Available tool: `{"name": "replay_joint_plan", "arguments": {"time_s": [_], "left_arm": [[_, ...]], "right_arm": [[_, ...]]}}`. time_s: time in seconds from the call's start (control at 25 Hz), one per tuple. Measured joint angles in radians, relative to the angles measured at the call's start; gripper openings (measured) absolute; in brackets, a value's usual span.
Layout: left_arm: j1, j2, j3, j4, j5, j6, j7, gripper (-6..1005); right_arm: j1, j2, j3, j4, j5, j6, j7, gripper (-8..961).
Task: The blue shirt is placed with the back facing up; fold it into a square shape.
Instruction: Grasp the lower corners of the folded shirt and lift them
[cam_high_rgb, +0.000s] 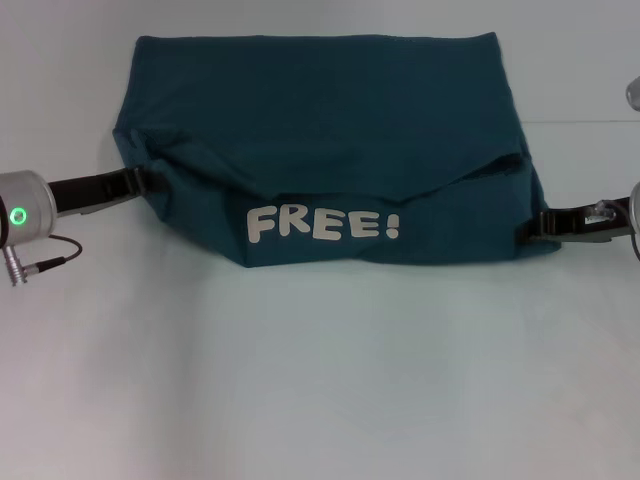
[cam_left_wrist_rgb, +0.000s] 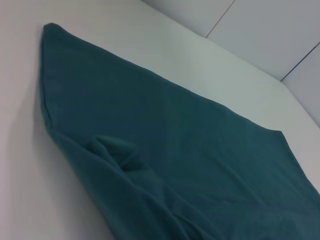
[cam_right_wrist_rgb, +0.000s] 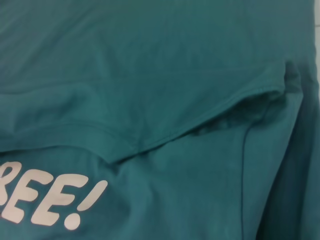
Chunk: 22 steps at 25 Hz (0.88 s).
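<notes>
A large teal-blue shirt (cam_high_rgb: 320, 130) lay across the far half of a plain white table (cam_high_rgb: 320, 380), already partly folded. A near flap had been turned up and over, so white block letters reading "FREE!" (cam_high_rgb: 322, 224) showed along the near edge, while the plain fabric behind ran back to a straight far hem. The fold line sagged in a shallow, uneven curve rather than lying flat.

Two robot arms reached in from either side at table height. The left gripper (cam_high_rgb: 150, 180) met the shirt's left edge at the end of the fold, and its dark fingers appeared pinched on the cloth there. The right gripper (cam_high_rgb: 530, 224) sat at the lower right corner, its tips against or just under the fabric — whether it was closed on the cloth or merely beside it could not be told.

The left wrist view looked along the plain fabric (cam_left_wrist_rgb: 165, 150), with a small pucker near the side edge. The right wrist view showed the overlapping hem (cam_right_wrist_rgb: 200, 122) and the end of the lettering.

Holding both ends of the fold would keep the flap even as it moved. The task looked roughly midway; the shape was still wider than a square.
</notes>
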Motion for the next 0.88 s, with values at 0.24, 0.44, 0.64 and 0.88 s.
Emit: {"name": "replay_joint_plan", "arguments": {"time_s": [0.24, 0.44, 0.64, 0.88], "left_arm": [[0.006, 0.007, 0.000, 0.005, 0.001, 0.048, 0.000, 66], [0.026, 0.041, -0.002, 0.017, 0.008, 0.191, 0.000, 69], [0.058, 0.077, -0.019, 0.049, 0.054, 0.390, -0.031, 72], [0.103, 0.083, -0.077, 0.135, 0.185, 0.651, -0.052, 76]], "right_arm": [[-0.030, -0.003, 0.012, -0.069, 0.016, -0.077, 0.001, 91], [-0.068, -0.022, 0.033, -0.154, 0.041, -0.261, 0.011, 86], [-0.106, -0.045, 0.085, -0.211, 0.042, -0.454, 0.010, 87], [-0.152, -0.066, 0.084, -0.219, 0.036, -0.608, 0.002, 87]]}}
